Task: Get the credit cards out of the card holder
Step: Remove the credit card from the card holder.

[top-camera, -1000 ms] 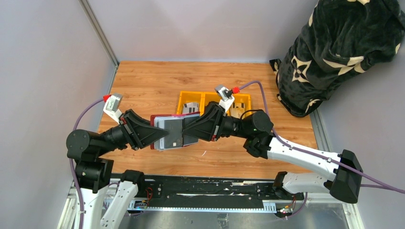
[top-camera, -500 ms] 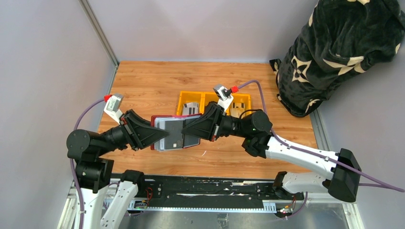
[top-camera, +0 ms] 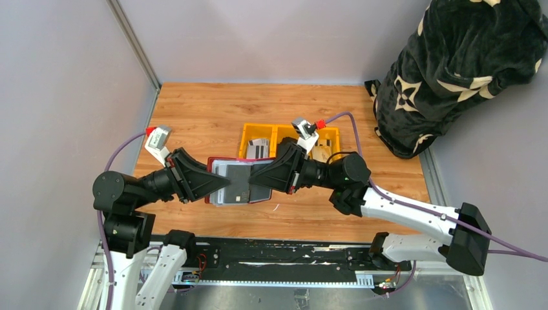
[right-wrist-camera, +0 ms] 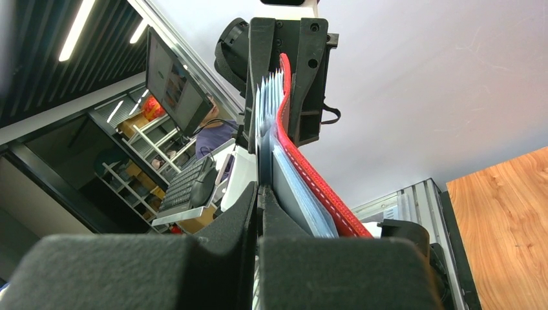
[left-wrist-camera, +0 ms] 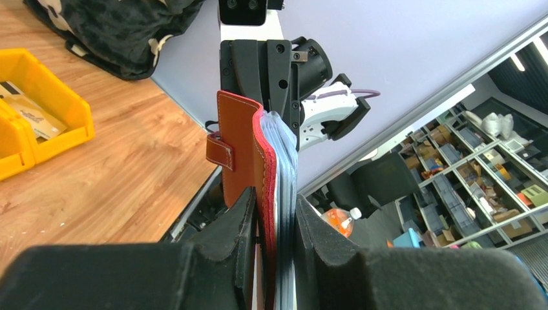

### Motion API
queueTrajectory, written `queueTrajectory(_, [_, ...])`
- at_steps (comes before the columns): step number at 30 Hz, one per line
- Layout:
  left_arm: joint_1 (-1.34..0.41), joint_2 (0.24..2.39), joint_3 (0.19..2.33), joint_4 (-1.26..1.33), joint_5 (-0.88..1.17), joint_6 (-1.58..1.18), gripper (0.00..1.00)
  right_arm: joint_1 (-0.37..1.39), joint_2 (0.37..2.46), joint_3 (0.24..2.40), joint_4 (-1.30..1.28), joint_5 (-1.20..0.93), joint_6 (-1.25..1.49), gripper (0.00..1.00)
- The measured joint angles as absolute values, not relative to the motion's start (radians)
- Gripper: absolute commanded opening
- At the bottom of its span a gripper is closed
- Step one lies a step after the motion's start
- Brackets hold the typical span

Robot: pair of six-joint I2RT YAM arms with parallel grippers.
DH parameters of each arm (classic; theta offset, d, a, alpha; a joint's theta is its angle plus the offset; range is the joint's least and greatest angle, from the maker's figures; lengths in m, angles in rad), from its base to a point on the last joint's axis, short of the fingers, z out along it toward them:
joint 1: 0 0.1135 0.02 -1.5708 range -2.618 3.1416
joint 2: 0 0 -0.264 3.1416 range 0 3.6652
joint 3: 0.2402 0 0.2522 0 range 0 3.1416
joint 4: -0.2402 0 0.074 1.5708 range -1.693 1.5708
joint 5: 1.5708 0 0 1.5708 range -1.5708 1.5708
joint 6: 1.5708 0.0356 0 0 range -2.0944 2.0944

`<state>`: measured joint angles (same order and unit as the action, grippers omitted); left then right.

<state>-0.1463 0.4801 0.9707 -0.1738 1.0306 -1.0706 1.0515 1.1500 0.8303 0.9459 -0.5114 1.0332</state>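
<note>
While tight in the left jaws, dark red card holder (left-wrist-camera: 238, 126), pale blue-grey sleeves (left-wrist-camera: 285, 150).

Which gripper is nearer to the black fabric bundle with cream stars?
Right. The right gripper meets the dark red card holder on the bundle's side; the left gripper clamps its opposite edge, farther away.

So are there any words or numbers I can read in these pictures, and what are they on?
Nothing here can be read.
On the cards in the yellow bin: dark stripes and print, too small to read.
On the holder: a tiny pale mark on its top sleeve, too blurred.
On the screen far behind, in the right wrist view: blurred.
</note>
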Motion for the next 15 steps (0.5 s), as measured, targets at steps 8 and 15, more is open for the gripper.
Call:
queueTrajectory(8, [-0.146, 0.484, 0.986, -0.168, 1.028, -1.074, 0.0, 1.038, 1.091, 0.792, 0.953, -0.504, 1.032, 0.0])
queueTrajectory(15, [-0.146, 0.482, 0.995, -0.162, 1.024, -1.073, 0.0, 1.039, 1.112, 0.794, 0.979, -0.513, 1.035, 0.2])
